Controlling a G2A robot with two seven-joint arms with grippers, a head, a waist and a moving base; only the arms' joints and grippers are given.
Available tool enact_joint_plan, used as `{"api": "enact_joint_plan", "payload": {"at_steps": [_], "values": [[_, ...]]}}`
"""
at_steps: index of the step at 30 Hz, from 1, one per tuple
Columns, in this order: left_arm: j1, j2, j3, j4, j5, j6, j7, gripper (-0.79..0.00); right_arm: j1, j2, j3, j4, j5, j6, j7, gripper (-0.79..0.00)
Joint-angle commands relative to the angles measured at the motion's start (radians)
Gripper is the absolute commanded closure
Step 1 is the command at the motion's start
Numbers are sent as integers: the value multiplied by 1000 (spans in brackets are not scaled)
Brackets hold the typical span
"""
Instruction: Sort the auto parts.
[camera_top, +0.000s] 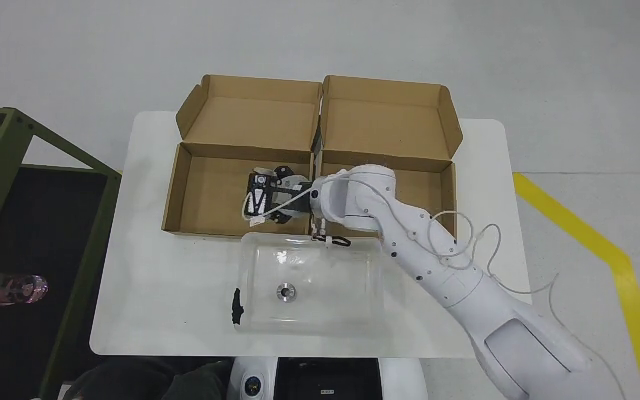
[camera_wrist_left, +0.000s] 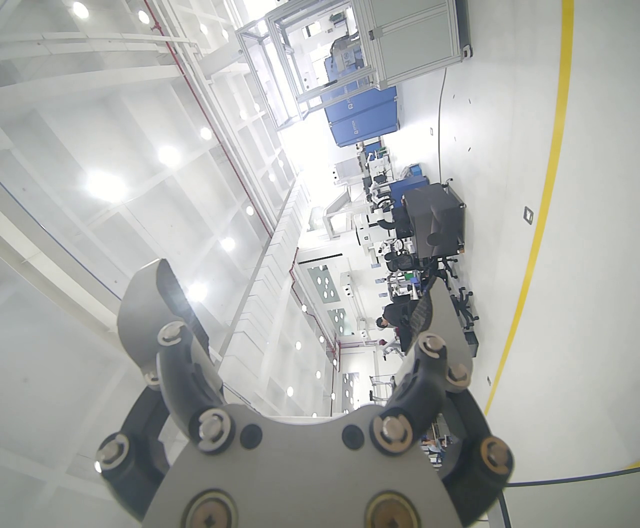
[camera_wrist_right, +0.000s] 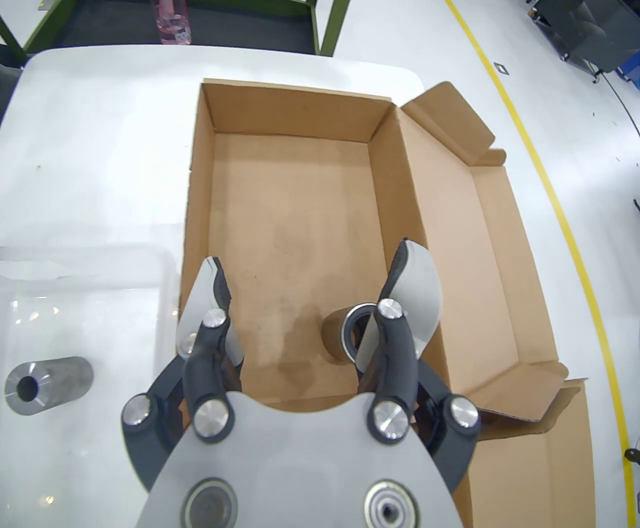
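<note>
Right gripper (camera_wrist_right: 310, 257) jaws spread, empty; ring part (camera_wrist_right: 345, 335) by one finger, placed, I judge. Next: fetch steel sleeve (camera_wrist_right: 47, 385) outside jaws.

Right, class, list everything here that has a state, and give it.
Left box: open, lid back.
Right box: open, lid back.
Right gripper: open, empty.
Left gripper: open, empty.
Metal cylinder: standing on end in tray.
Short tube: standing on end in left box.

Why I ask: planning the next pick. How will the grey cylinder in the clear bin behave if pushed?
Grey cylinder looks like thick-walled metal: probably heavy, rigid. Its smooth side may slip. Seemingly standing on end, it could tip, then roll.
</note>
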Motion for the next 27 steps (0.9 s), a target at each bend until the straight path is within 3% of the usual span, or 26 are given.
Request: {"api": "enact_joint_plan", "payload": {"at_steps": [1,14,27], "values": [[0,0,0,0,0,0,0,-785,-33,10,15,-51,-1,-15,11,-563],[0,0,0,0,0,0,0,-785,-261,74,101,-354,-34,-116,83,-526],[0,0,0,0,0,0,0,-785,-413,113,114,-466,-108,-178,82,-477]]}}
